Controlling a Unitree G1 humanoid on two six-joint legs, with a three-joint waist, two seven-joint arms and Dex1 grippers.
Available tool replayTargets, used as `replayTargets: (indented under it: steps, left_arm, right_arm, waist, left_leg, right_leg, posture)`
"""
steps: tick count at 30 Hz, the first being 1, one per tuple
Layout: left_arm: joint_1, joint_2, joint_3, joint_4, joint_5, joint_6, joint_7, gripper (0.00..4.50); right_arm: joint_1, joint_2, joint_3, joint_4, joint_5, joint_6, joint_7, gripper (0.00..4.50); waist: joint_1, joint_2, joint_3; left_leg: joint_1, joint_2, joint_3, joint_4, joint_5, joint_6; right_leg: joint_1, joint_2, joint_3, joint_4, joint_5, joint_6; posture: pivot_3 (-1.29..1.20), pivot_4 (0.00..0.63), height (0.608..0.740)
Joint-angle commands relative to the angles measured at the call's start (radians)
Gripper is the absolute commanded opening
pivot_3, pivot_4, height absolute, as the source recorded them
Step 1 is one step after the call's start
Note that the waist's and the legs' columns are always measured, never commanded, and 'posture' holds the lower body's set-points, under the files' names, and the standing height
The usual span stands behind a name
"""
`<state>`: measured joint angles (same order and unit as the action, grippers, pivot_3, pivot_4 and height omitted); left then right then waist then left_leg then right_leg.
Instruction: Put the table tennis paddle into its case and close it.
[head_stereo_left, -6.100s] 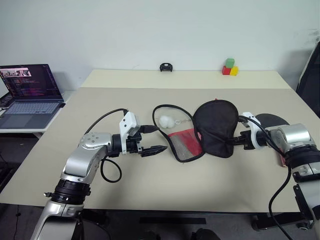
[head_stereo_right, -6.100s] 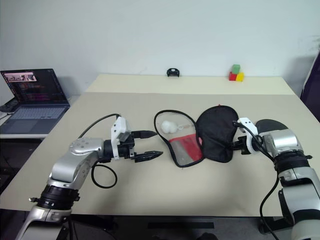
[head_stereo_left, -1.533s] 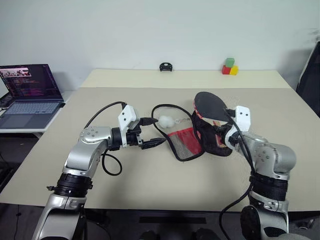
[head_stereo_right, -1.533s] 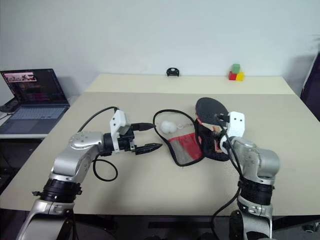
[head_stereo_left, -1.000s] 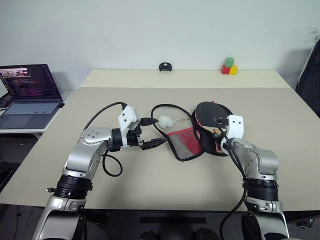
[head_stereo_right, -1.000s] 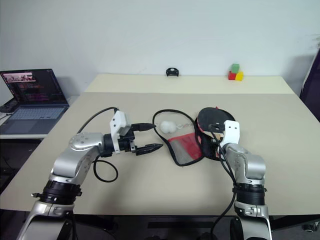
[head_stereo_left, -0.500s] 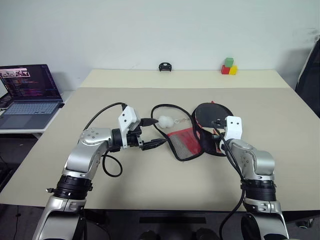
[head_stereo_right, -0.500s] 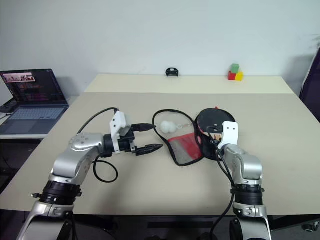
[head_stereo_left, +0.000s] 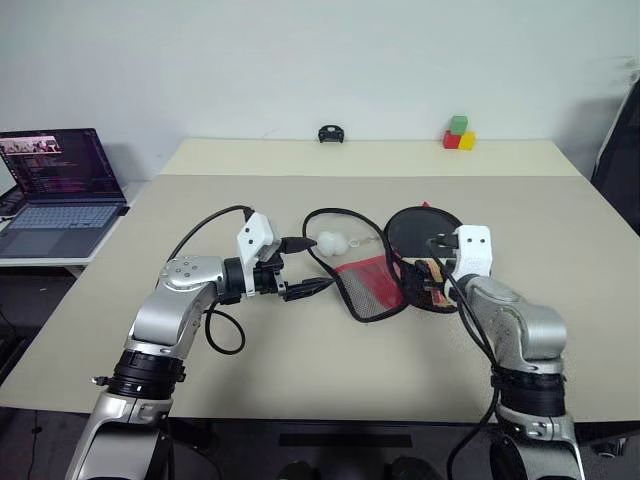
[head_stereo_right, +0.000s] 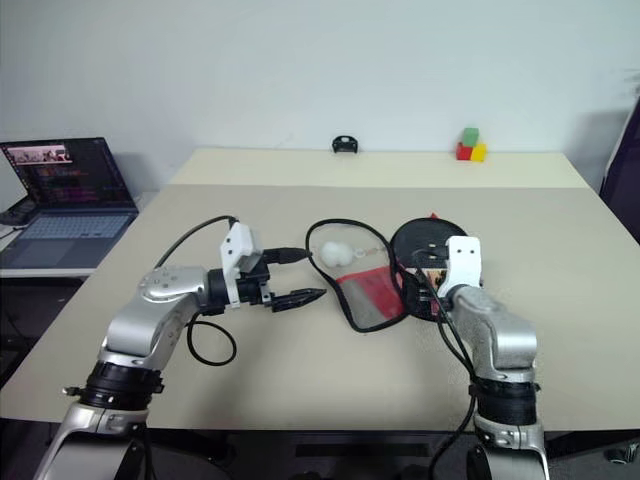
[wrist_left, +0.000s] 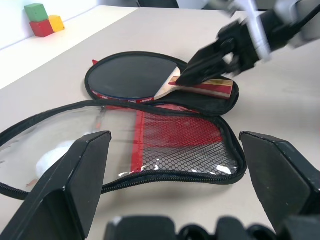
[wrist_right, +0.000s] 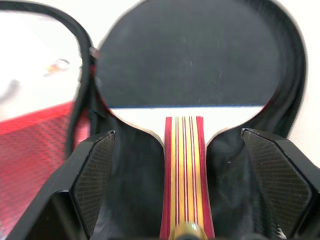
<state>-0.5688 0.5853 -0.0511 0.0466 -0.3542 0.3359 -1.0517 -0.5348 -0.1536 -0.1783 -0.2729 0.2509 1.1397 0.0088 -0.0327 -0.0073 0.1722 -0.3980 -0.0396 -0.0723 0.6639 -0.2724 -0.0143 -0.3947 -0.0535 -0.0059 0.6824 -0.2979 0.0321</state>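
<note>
The table tennis paddle (wrist_right: 190, 60) lies flat in the black half of its open case (head_stereo_left: 365, 285), handle (wrist_right: 182, 165) pointing toward my right arm. My right gripper (wrist_right: 177, 134) is open just above the handle, one finger on each side, not touching it. The case's clear and red mesh flap (wrist_left: 175, 140) lies spread to the left of the paddle, with the white balls inside its clear pocket. My left gripper (head_stereo_left: 318, 265) hovers open just left of the flap, holding nothing.
An open laptop (head_stereo_left: 60, 180) sits on a side table at the far left. Red, green and yellow blocks (head_stereo_left: 458, 133) and a small black object (head_stereo_left: 331, 134) stand along the table's far edge.
My right gripper has opened and let go of the paddle handle, then lifted slightly back. The paddle now rests in the case. The left arm has not moved.
</note>
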Motion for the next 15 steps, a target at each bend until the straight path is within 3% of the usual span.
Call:
replayTargets:
  steps: [1, 4, 8, 15]
  left_arm:
    - [-0.013, -0.005, 0.042, 0.012, 0.003, -0.021, 0.043, 4.5]
    - [-0.022, -0.016, 0.035, 0.035, 0.021, -0.036, 0.068, 4.5]
    - [-0.029, -0.037, 0.03, 0.069, 0.032, -0.044, 0.081, 4.5]
    - [-0.023, -0.028, 0.055, 0.146, 0.055, -0.06, 0.114, 4.5]
  right_arm:
    - [-0.004, -0.087, -0.009, -0.157, 0.106, 0.044, 0.142, 4.48]
    - [-0.008, -0.153, -0.01, -0.18, 0.147, 0.045, 0.214, 4.48]
    - [-0.002, -0.368, -0.026, -0.195, 0.247, -0.03, 0.468, 4.48]
    - [0.002, -0.558, -0.075, -0.152, 0.36, -0.085, 0.691, 4.48]
  waist:
    - [0.0, 0.0, 0.0]
    - [0.001, 0.0, 0.0]
    - [0.002, 0.0, 0.0]
    - [0.001, 0.0, 0.0]
  left_leg:
    - [0.0, 0.0, 0.0, 0.0, -0.001, 0.001]
    - [0.0, 0.0, -0.001, 0.0, -0.001, 0.002]
    - [0.0, -0.001, -0.001, 0.001, -0.001, 0.003]
    - [0.002, 0.0, -0.002, 0.001, -0.001, 0.003]
  right_leg:
    - [0.0, 0.0, 0.0, 0.0, 0.0, 0.0]
    - [0.001, 0.0, -0.001, 0.0, 0.0, 0.0]
    - [0.002, 0.0, -0.002, -0.001, 0.0, 0.0]
    - [0.004, 0.0, -0.003, -0.001, 0.0, 0.0]
  posture:
    - [0.0, 0.15, 0.74]
    - [0.0, 0.15, 0.74]
    - [0.0, 0.15, 0.74]
    - [0.0, 0.15, 0.74]
